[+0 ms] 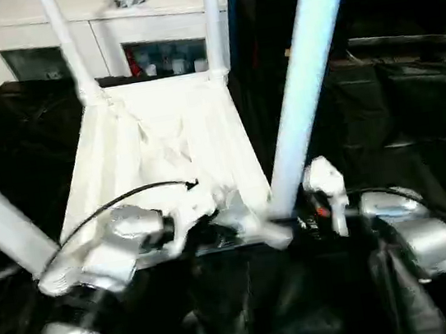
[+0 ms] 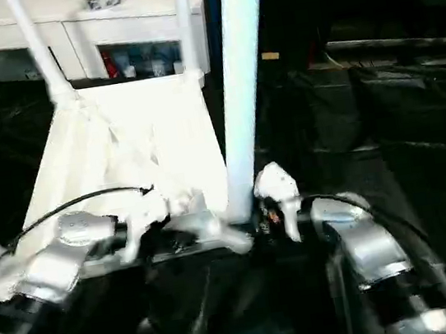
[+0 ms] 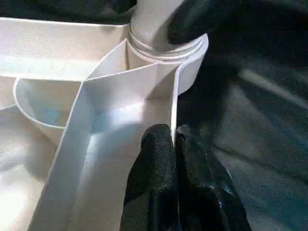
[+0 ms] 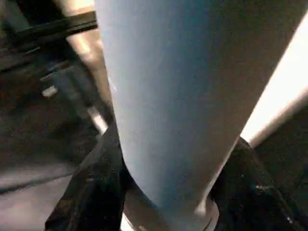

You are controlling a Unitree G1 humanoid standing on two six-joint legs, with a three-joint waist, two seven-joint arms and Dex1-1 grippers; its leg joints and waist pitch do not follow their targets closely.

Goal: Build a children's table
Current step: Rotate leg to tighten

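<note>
Black-covered work table [image 1: 414,107], white cabinet [image 1: 103,26] behind. Tabletop [image 1: 160,134] inverted on cover. Left gripper [image 3: 174,144] pinched shut on rim rib near corner socket [image 3: 192,62]. Right gripper [image 4: 168,192] half open, clasping near-right leg [image 1: 302,81].

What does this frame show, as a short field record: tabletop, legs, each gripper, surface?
tabletop: white tabletop, ribbed underside up, on the black-covered work table
legs: four white legs standing up from the corner sockets; near right leg closest to the camera
left gripper: left gripper shut, fingertips pinching the tabletop's thin side wall beside the near right socket
right gripper: right gripper with a black finger on each side of the near right leg's base, just above its socket
background: white cabinet behind the work table
</note>
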